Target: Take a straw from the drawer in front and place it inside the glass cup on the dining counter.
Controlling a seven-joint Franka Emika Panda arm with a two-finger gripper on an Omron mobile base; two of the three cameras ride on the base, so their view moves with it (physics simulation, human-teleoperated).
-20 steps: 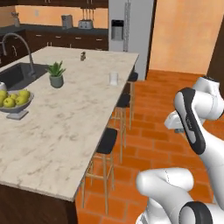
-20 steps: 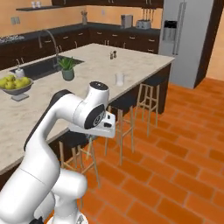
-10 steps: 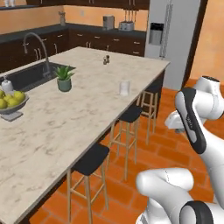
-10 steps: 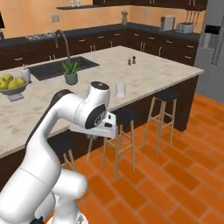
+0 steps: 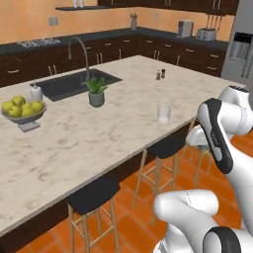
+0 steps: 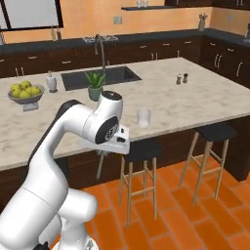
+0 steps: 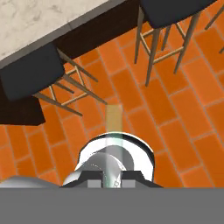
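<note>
I've got the gripper point(image 7: 112, 183) pinched tight on the straw point(image 7: 113, 131), kept low w/ arm tucked, ready for the glass cup point(image 6: 143, 117).

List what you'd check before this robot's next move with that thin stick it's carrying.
1. Thin pale straw clamped in the shut jaws: ok.
2. Small clear glass cup upright on the beige marble dining counter: ok.
3. Cup empty inside: cannot tell.
4. Room around the cup, with the potted green plant well apart: ok.
5. Straw above the cup: not ok; it hangs over orange floor tiles beside a black stool.
</note>
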